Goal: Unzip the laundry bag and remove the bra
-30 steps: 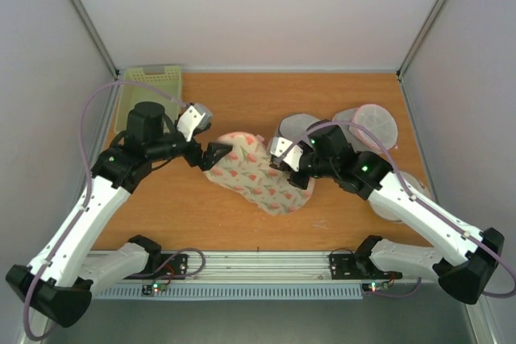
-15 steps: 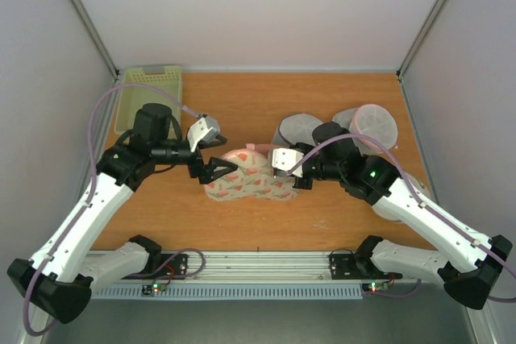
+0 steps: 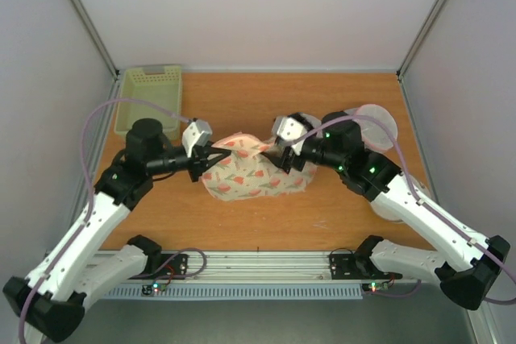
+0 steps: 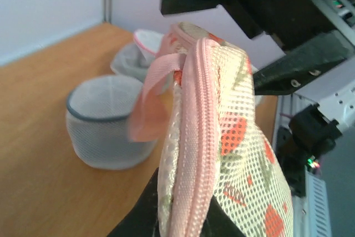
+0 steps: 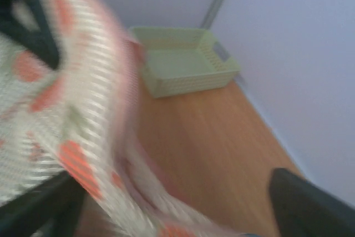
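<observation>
Beige printed cloth with red and green marks makes up the laundry bag, which is held up off the table near its middle, between the two grippers. It is stood on edge, with its upper rim raised and its lower part hanging just above or on the wood; which of the two cannot be told. A pink zip is seen running along the bag's near edge in the left wrist view, and it is closed along the stretch that shows. A pink strap is looped out to the left of that edge.

The bag's left end is pinched by the left gripper, whose dark fingers are closed on the cloth at the zip seam. The bag's upper right corner is met by the right gripper. In the blurred right wrist view its fingers are spread wide apart, and the cloth is pressed only against the one on the left of that view.

Round white mesh bags are lying behind and under the right arm, and one of them is seen upright on the wood beyond the strap. A pale green basket is set at the table's far left corner.
</observation>
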Robot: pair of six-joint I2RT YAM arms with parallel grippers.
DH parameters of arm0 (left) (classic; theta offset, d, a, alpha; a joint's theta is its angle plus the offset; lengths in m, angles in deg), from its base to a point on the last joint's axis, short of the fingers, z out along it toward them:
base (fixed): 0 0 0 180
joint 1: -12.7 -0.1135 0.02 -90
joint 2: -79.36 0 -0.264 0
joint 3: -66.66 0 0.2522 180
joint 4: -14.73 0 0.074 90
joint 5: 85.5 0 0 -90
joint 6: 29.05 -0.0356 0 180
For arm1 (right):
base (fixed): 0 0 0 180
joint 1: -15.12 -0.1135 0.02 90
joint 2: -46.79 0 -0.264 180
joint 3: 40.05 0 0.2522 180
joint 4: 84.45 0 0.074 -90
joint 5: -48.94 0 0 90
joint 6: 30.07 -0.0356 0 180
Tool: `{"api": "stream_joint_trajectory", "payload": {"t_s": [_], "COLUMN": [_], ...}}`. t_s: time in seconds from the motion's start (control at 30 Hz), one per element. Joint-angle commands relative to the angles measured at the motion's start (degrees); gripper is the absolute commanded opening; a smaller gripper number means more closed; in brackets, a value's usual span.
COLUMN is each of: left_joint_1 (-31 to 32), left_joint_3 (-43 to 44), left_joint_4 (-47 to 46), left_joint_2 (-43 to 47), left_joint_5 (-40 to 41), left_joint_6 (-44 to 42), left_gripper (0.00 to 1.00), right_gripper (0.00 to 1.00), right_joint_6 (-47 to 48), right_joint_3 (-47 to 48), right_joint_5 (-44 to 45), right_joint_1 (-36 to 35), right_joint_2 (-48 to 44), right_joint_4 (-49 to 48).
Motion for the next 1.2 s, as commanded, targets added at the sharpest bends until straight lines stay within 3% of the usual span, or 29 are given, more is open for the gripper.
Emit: {"api": "stream_joint_trajectory", "payload": {"t_s": [0.0, 0.13, 0.2, 0.7, 0.77, 0.83, 0.87, 1.0, 1.07, 1.1, 1.13, 1.17], "left_joint_1": [0.26, 0.26, 0.21, 0.08, 0.08, 0.08, 0.08, 0.02, 0.01, 0.05, 0.05, 0.09], "left_joint_3": [-5.78, -7.04, -7.94, -10.72, -10.61, -10.67, -10.77, -11.24, -11.17, -11.00, -10.65, -10.18], "left_joint_4": [-26.67, -29.79, -31.63, -36.00, -35.82, -35.70, -35.75, -34.01, -31.56, -29.97, -28.09, -26.32], "left_joint_2": [8.43, 10.93, 12.34, 17.39, 17.21, 16.86, 16.74, 15.09, 12.90, 11.30, 9.45, 7.49], "left_joint_5": [4.73, 6.02, 6.03, 8.41, 9.11, 9.64, 10.34, 17.79, 22.87, 23.60, 24.30, 25.37], "left_joint_6": [10.04, 10.57, 9.60, 5.26, 5.22, 5.26, 5.56, 7.42, 8.78, 9.01, 8.71, 8.68], "left_gripper": [0.01, 0.01, 0.00, 0.00, 0.00, 0.01, 0.01, 0.01, 0.01, 0.01, 0.13, 0.32], "right_gripper": [0.98, 0.98, 0.99, 0.97, 0.89, 0.74, 0.59, 0.16, 0.02, 0.01, 0.01, 0.01], "right_joint_6": [-16.10, -27.78, -33.51, -39.67, -40.86, -41.03, -41.01, -40.73, -42.39, -43.95, -45.65, -47.25], "right_joint_3": [-0.67, -6.50, -8.96, -10.55, -9.90, -9.16, -8.95, -9.96, -10.59, -10.58, -10.44, -10.05], "right_joint_5": [-7.77, -29.93, -35.49, -48.13, -51.07, -53.14, -53.30, -51.47, -50.53, -50.38, -49.92, -49.45], "right_joint_1": [8.50, 24.70, 29.26, 33.49, 33.51, 33.51, 33.51, 33.50, 33.41, 33.35, 33.03, 32.49], "right_joint_2": [-2.96, -6.28, -6.33, -3.17, -1.89, -1.10, -1.04, -2.72, -2.73, -2.35, -1.87, -1.37], "right_joint_4": [-14.57, -23.97, -27.22, -28.86, -28.58, -28.31, -28.39, -29.24, -29.66, -30.07, -30.57, -30.83]}}
